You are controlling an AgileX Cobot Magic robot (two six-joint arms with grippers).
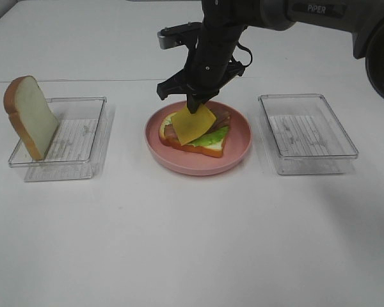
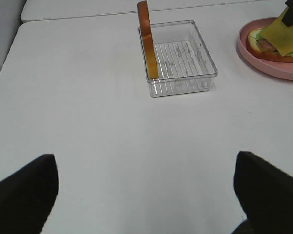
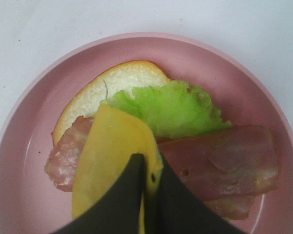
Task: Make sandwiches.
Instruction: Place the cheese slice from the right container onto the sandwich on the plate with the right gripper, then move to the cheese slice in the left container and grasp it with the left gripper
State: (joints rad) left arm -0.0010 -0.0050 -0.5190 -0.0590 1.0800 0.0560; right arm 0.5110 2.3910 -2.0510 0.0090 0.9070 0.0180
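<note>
- Tabletop (image 1: 179, 256) at the near edge is plain matte white under even light.
- Over that near stretch hangs the left gripper (image 2: 144, 168), its fingers spread wide with nothing between them, well apart from the food.
- Further in, at the middle, a round pink plate (image 1: 198, 167) carries the sandwich so far: a bottom bread slice (image 3: 117, 83), lettuce (image 3: 171, 107) on top of it, and bacon (image 3: 224, 156) across the lettuce.
- Just above that stack, the right gripper (image 1: 195, 105) is pinched tight on the top edge of the cheese (image 1: 193, 123), which hangs tilted with its lower edge at the bacon; whether it touches is hard to tell.
- Level with the plate, the left tray (image 1: 80, 137) holds a second bread slice (image 1: 32, 118) standing upright against its outer wall; the right tray (image 1: 307, 134) shows only its ribbed floor.
- By my reading, three layers are down, the cheese is mid-placement, and releasing it and adding the top slice remain.
- Behind, a seam crosses the white surface; little of the room shows.
</note>
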